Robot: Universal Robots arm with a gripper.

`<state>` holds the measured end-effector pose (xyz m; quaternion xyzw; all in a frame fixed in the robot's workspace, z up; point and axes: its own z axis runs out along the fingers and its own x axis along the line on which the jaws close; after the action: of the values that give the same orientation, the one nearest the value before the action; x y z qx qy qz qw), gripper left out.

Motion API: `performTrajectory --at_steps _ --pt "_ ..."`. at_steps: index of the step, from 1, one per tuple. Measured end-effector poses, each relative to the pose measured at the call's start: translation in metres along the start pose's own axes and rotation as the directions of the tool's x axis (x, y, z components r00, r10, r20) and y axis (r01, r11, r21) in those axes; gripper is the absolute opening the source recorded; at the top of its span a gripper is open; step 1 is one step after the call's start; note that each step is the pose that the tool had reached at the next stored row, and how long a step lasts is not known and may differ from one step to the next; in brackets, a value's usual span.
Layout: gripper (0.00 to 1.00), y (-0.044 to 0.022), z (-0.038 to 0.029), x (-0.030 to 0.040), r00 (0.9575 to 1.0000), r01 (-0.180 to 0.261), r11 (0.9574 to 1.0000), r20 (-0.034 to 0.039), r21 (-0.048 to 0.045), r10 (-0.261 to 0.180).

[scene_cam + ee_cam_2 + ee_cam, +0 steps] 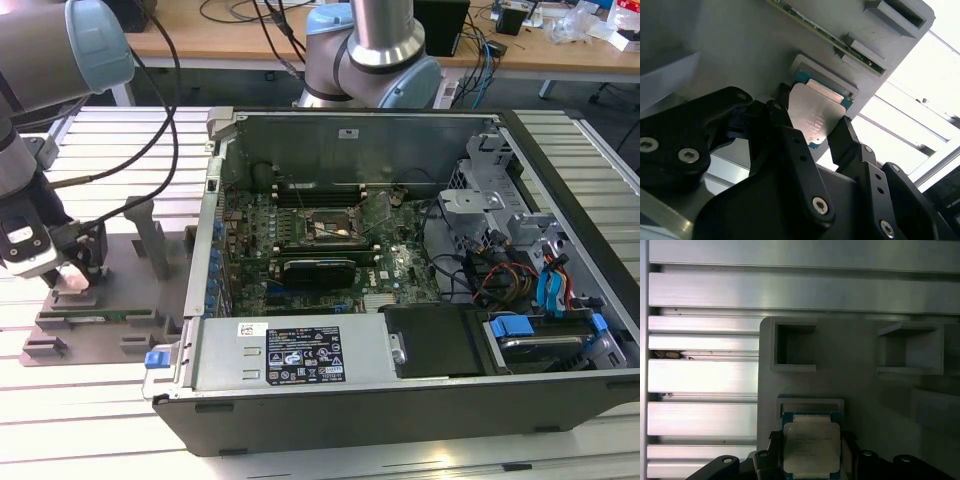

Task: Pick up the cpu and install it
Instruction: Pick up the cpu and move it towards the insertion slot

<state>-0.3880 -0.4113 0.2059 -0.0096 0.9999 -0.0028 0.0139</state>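
The cpu (815, 112), a small flat square chip with a silvery top and a green rim, sits between my gripper's (812, 122) black fingers (782, 117), one against each of two opposite edges. It lies at a shallow pocket of the grey holder plate (850, 375), with the cpu (811, 442) and gripper (811, 440) close to the plate. In the exterior view my gripper (75, 275) is low over that holder plate (130, 300) at the exterior view's left, outside the computer case (560, 130). The black metal-framed socket (335, 225) lies open on the motherboard inside the case.
A long black card (315, 270) lies just in front of the socket. The case's grey side wall (205, 230) stands between the holder and the motherboard. Black cables (150, 150) hang from the arm. A second robot arm's base (375, 60) stands behind the case. The table is ribbed aluminium (700, 380).
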Motion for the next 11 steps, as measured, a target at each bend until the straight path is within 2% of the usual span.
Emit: performTrajectory --at_steps 11 --pt "0.55 -0.0001 -0.0109 -0.0003 1.0 0.0 1.0 -0.0001 0.0 0.0"
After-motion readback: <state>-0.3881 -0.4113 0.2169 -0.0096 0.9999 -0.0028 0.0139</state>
